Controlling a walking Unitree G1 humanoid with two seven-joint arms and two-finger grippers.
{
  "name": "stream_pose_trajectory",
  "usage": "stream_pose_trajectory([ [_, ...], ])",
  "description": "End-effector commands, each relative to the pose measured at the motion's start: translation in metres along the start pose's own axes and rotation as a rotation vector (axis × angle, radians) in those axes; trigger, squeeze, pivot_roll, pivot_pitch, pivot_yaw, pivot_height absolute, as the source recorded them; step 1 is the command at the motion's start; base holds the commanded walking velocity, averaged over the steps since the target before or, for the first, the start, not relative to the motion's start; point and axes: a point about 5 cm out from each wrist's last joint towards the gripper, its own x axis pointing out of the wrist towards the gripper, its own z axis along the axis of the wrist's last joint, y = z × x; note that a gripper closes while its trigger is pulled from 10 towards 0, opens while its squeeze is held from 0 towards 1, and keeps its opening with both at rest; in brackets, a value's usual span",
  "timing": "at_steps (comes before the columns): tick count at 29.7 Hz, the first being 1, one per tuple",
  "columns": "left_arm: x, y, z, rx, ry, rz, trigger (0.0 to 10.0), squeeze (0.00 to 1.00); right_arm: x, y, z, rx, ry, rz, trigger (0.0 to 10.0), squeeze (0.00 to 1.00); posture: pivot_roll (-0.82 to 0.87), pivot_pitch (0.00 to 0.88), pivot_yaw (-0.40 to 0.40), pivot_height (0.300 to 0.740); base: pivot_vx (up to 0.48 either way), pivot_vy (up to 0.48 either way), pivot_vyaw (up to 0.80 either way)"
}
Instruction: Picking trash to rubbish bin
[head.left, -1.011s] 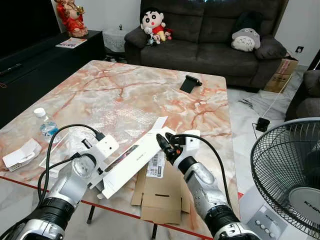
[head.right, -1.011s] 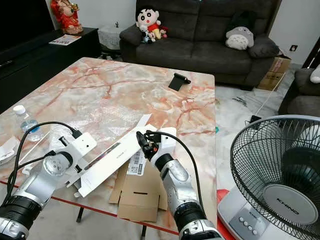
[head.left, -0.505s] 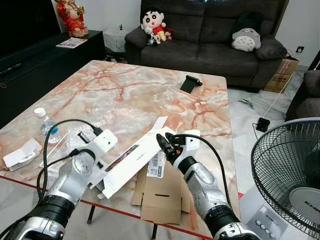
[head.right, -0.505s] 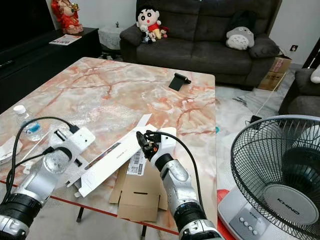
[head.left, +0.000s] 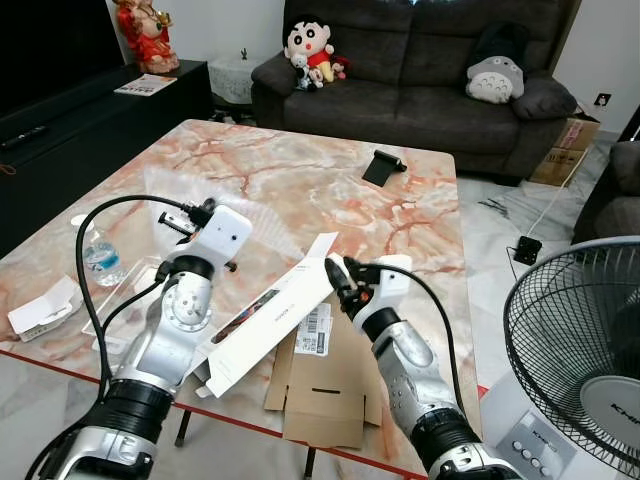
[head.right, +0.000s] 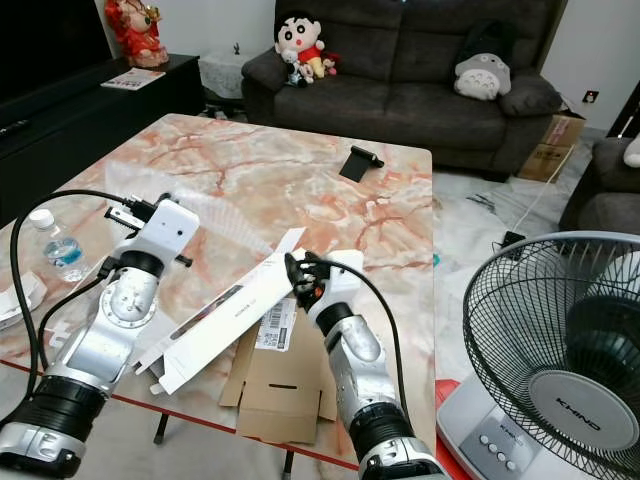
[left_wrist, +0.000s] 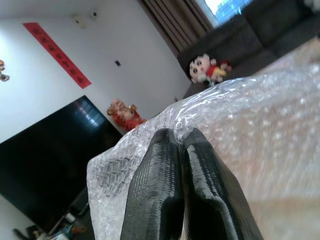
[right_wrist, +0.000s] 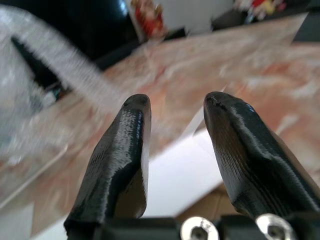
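Bubble wrap (left_wrist: 240, 115) now lifted off table (head.left: 300, 180), pinched in left gripper (left_wrist: 182, 145); right gripper (right_wrist: 175, 112) spread apart, empty. Bin next.

"KHIND" is read on fan hub (head.right: 591, 411); barcode label on cardboard (head.right: 268, 325) is illegible.

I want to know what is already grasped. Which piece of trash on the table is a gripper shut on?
The bubble wrap: the left gripper pinches its edge. The long white box only lies beside the open right gripper.
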Motion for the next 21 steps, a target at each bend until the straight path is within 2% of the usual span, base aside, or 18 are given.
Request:
stream_pose_trajectory([
  [1, 0.0, 0.003, 0.01, -0.061, -0.047, 0.057, 10.0, 0.0, 0.008, 0.003, 0.021, -0.024, -0.085, 0.001, 10.0, 0.0, -0.01, 0.01, -0.044, 0.74, 0.0, 0.0, 0.0],
  [8, -0.002, 0.001, 0.029, -0.198, -0.138, 0.146, 10.0, 0.0, 0.018, 0.002, 0.061, -0.088, -0.251, -0.058, 10.0, 0.0, -0.01, 0.0, -0.035, 0.74, 0.0, 0.0, 0.0],
  [16, -0.001, 0.009, 0.038, -0.228, -0.195, 0.204, 10.0, 0.0, 0.019, 0.007, 0.078, -0.13, -0.329, -0.072, 10.0, 0.0, -0.01, 0.0, -0.033, 0.74, 0.0, 0.0, 0.0],
  [21, -0.005, 0.004, 0.039, -0.247, -0.199, 0.189, 10.0, 0.0, 0.018, 0.007, 0.079, -0.153, -0.338, -0.079, 10.0, 0.0, -0.01, 0.0, -0.032, 0.74, -0.096, 0.0, 0.0],
])
